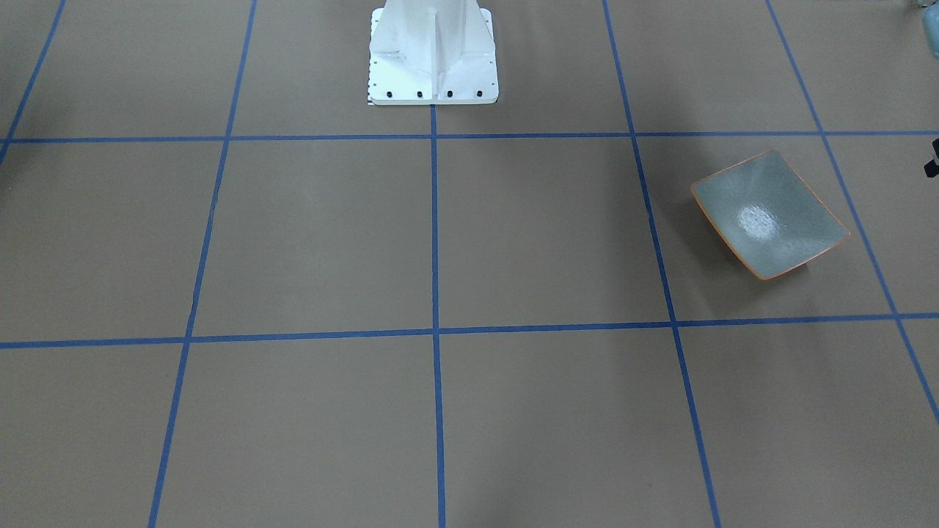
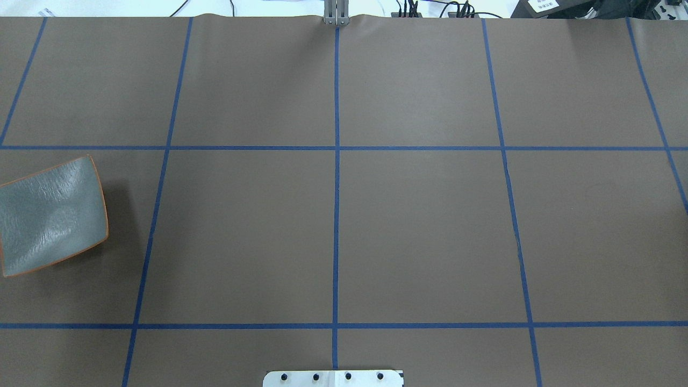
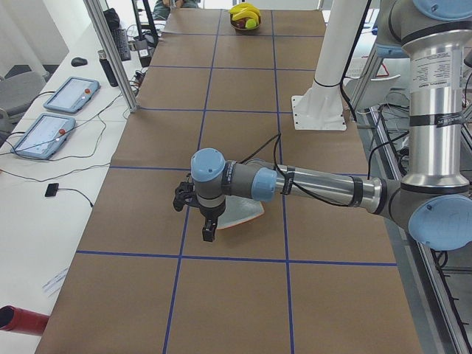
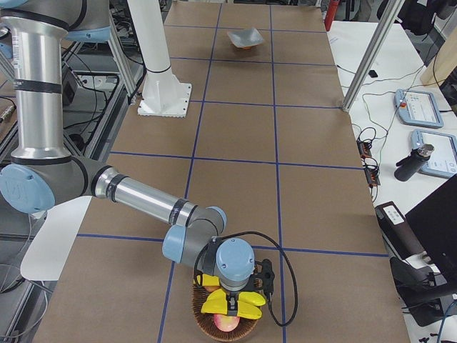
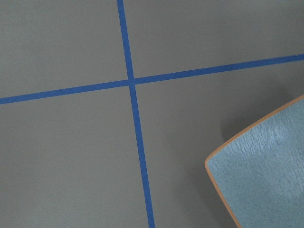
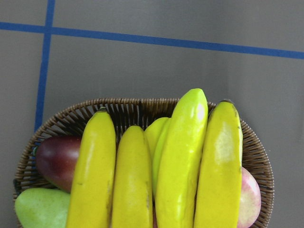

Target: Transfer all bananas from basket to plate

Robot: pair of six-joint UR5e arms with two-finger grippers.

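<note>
Nothing of the task is done yet: the four bright yellow, curved bananas (image 6: 183, 156) all lie side by side in the round brown wicker basket (image 6: 142, 105), on top of a dark red fruit (image 6: 57, 161), a green pear (image 6: 40, 209) and a pink apple (image 6: 249, 199). The square grey-green glossy plate with the thin orange rim (image 1: 770, 213) is bare, and it stands at the other end of the worktop (image 2: 419, 226), well apart from the basket. So I judge that all four transfers are left for you.

The right hand (image 4: 233, 309) hangs just over the bananas, and the left hand (image 3: 209, 234) hovers by the edge of the plate. For both I cannot tell if the fingers are apart or together, because only the side views show them.

The worktop is covered with brown paper, divided into squares by blue tape lines (image 2: 336, 215), with the white robot base (image 1: 433, 66) at one long edge. Beside it you see a white bench (image 3: 29, 192) with two tablets (image 3: 70, 94)
</note>
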